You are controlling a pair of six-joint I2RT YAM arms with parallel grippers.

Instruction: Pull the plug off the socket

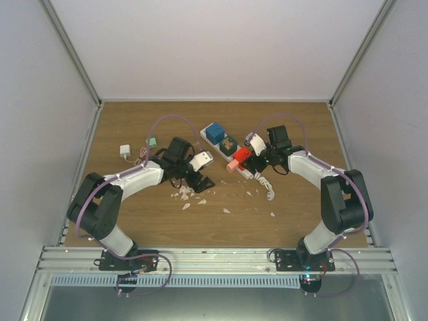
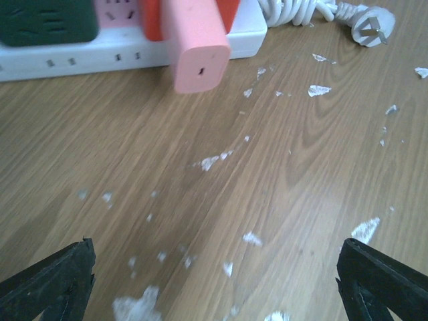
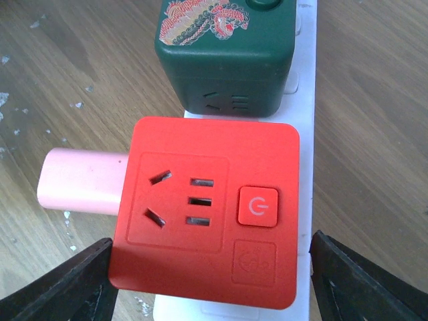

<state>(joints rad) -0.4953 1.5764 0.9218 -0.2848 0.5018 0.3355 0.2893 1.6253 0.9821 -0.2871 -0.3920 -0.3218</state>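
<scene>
- The socket [image 1: 226,151], a long white strip, lies at a slant on the wooden surface [image 1: 154,214], about midway between the two arms and toward the back.
- Three cube plugs sit in a row on it: a blue one [image 1: 215,132] at the far end, a dark green one [image 1: 229,144] in the middle, and a red cube plug [image 1: 241,155] nearest the cord end.
- A pink block [image 1: 233,166] sticks out sideways from the red cube plug and overhangs the strip's edge toward the left arm.
- The socket's white coiled cord [image 1: 266,184] trails off the near end, and its own plug [image 2: 371,27] lies loose on the wood.
- The right gripper [image 3: 210,281] hangs right over the red cube plug, one finger on each side. The finger [image 3: 368,281] on the strip side has a clear gap to the cube. The other finger sits right at the cube's corner, and I cannot tell whether it touches.
- The left gripper [image 2: 214,281] is low over bare wood just in front of the socket. Its fingers are spread wide and hold nothing, and the pink block's end faces it.
- White flakes [image 1: 186,195] are scattered on the wood in front of the strip.
- Well off to the left lie a small white charger [image 1: 124,151] and a small green piece [image 1: 152,141].
</scene>
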